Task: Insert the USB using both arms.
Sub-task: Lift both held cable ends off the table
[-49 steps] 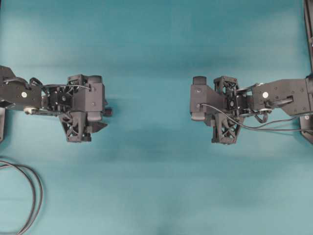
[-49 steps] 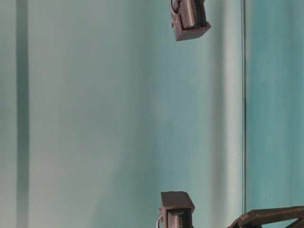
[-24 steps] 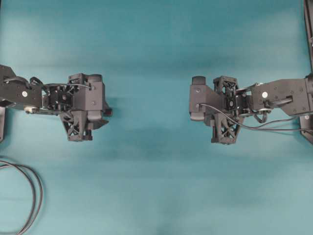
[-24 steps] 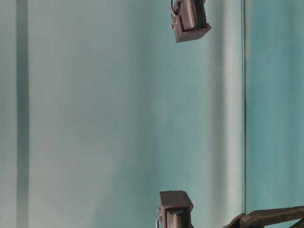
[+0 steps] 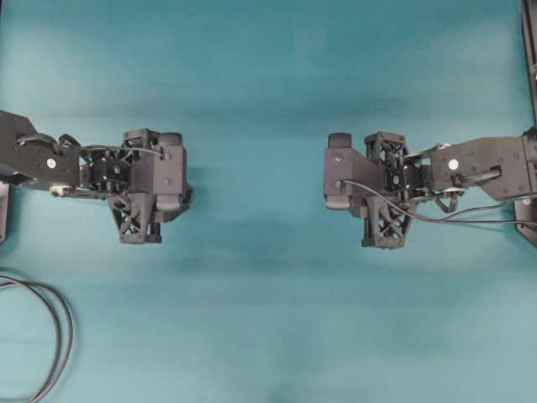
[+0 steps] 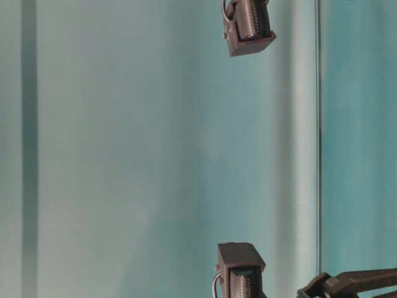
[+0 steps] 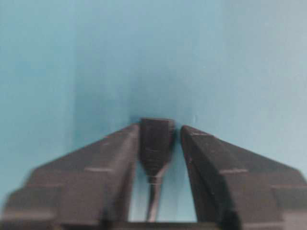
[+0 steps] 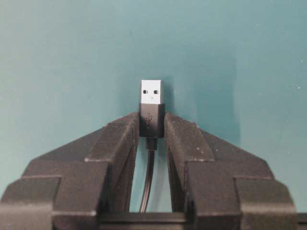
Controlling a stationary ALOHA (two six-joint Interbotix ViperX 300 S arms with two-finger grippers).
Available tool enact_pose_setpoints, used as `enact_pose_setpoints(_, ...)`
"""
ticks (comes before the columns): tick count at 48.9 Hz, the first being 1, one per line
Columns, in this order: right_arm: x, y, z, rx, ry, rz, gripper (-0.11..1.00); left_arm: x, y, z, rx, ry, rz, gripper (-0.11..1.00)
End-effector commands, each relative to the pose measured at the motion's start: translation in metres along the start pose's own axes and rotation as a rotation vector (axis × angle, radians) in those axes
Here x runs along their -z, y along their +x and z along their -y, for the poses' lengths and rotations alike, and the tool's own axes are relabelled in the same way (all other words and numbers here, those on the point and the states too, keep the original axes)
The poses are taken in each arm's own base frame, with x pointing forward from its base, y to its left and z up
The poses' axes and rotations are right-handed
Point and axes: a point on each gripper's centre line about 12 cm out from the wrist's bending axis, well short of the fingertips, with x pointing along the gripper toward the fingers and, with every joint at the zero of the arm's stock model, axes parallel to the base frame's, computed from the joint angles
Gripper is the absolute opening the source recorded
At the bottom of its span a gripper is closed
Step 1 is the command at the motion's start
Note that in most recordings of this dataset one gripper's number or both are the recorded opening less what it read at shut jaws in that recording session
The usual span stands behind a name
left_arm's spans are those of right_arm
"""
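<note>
Only the right wrist view shows the USB plug (image 8: pixel 152 103), silver tip out, pinched by the right gripper (image 8: pixel 152 125), while the left gripper (image 7: pixel 157 139), not fully closed, brackets a black socket (image 7: pixel 156 141); overhead, both hide above the teal table (image 5: pixel 260 336).

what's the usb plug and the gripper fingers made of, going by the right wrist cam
USB plug: bright silver shell, likely metal, on a matte black body that looks like moulded plastic with an embossed logo. Gripper fingers: matte black, faintly speckled and blocky, probably printed plastic.
</note>
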Motion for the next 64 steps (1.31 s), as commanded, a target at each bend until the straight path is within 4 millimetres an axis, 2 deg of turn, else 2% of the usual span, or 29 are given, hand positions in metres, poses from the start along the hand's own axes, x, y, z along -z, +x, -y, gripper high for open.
enact_pose_setpoints(1, -0.007, -0.004, -0.008, -0.013, -0.020, 0.027, 0.20, -0.006, -0.001, -0.003, -0.006, 0.038, 0.016, 0.33)
enact_pose_setpoints(7, -0.009, -0.007, -0.008, -0.015, -0.019, 0.039, 0.20, -0.006, 0.000, -0.002, -0.005, 0.065, 0.012, 0.21)
enact_pose_setpoints(31, -0.010, -0.010, -0.008, -0.015, -0.022, 0.048, 0.20, -0.007, -0.002, -0.002, -0.002, 0.059, -0.002, 0.21)
enact_pose_setpoints(39, -0.014, -0.017, -0.008, -0.016, -0.025, 0.073, 0.20, -0.009, -0.006, -0.002, 0.007, 0.037, -0.038, 0.21)
enact_pose_setpoints(52, -0.019, -0.035, -0.006, 0.001, -0.067, 0.105, 0.20, -0.032, -0.028, -0.001, 0.006, 0.000, 0.024, 0.21)
enact_pose_setpoints(64, -0.019, -0.051, -0.004, 0.012, -0.082, 0.115, 0.20, -0.049, -0.046, -0.011, -0.001, -0.220, 0.067, 0.21)
